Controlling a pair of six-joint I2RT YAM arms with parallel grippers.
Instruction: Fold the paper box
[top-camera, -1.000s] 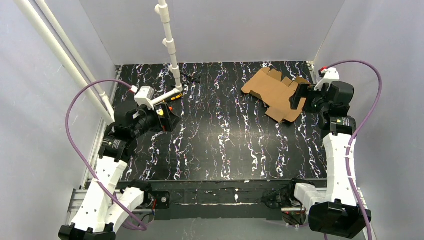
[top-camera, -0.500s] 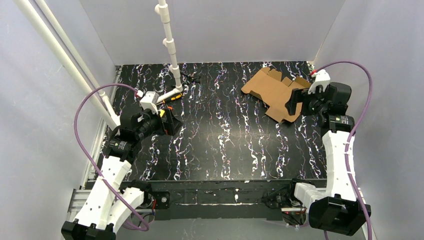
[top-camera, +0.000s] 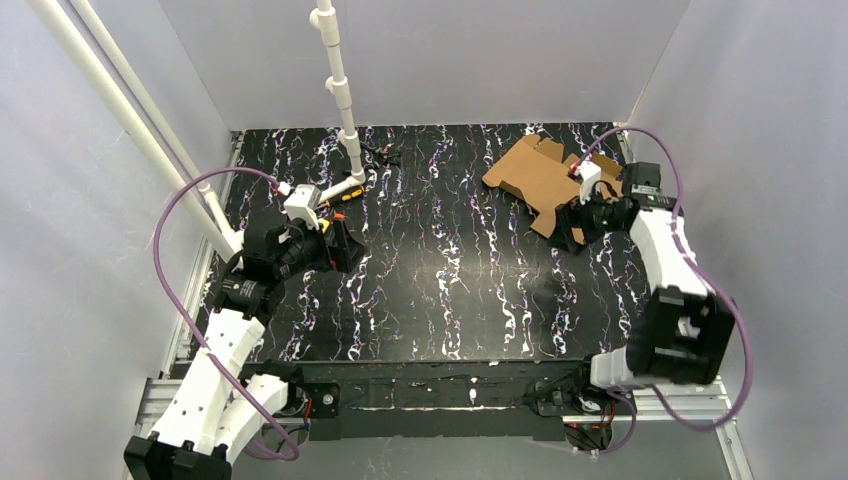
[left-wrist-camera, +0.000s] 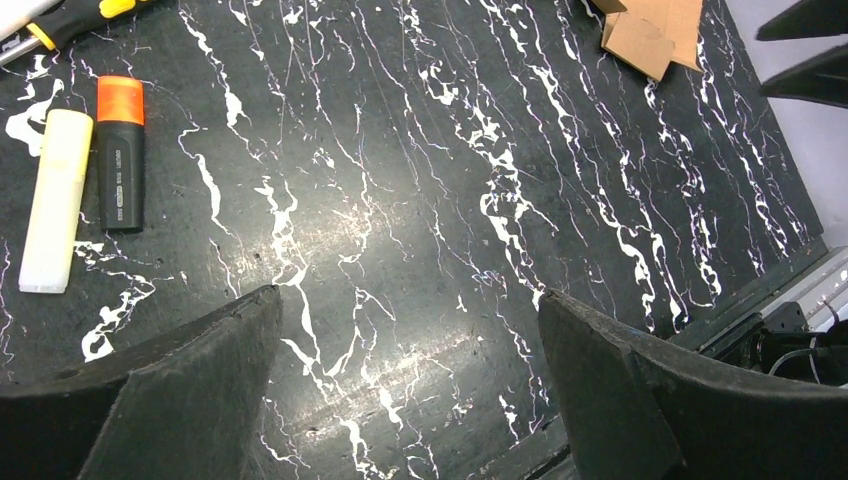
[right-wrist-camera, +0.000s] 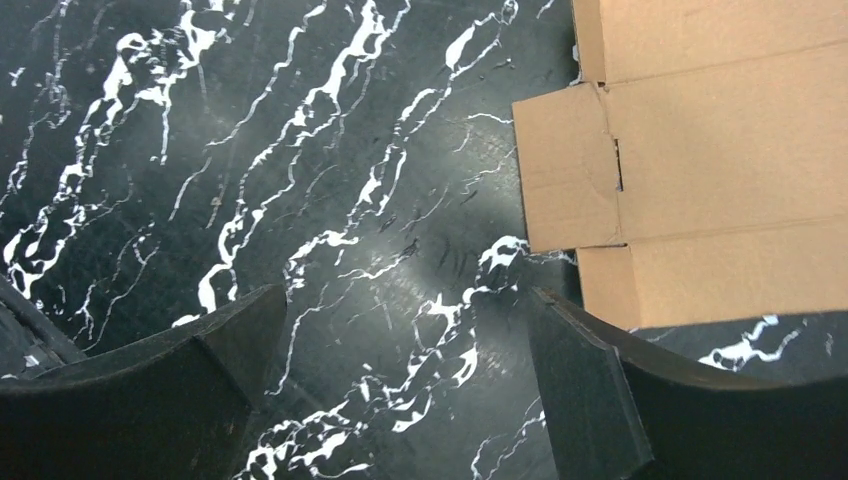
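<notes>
Our right gripper (right-wrist-camera: 405, 300) gapes open at the near flap of the paper box (right-wrist-camera: 700, 150): light, bendy cardboard, so we'd pinch there.

Top view: I find the paper box (top-camera: 540, 178) flat on the table (top-camera: 450, 290), upper right, right gripper (top-camera: 570, 228) at its lower edge; left gripper (top-camera: 340, 245) centre-left. Left wrist view: two markers (left-wrist-camera: 120, 150) side by side, upper left.

The left arm (top-camera: 215, 350) and right arm (top-camera: 662, 255) are clad in white shells, joined by black joint housings. A purple cable (top-camera: 161, 255) is looped along each. Broad matte black fingers (left-wrist-camera: 170, 400) are carried by the left end effector (left-wrist-camera: 410, 380) and right end effector (right-wrist-camera: 405, 385).
</notes>
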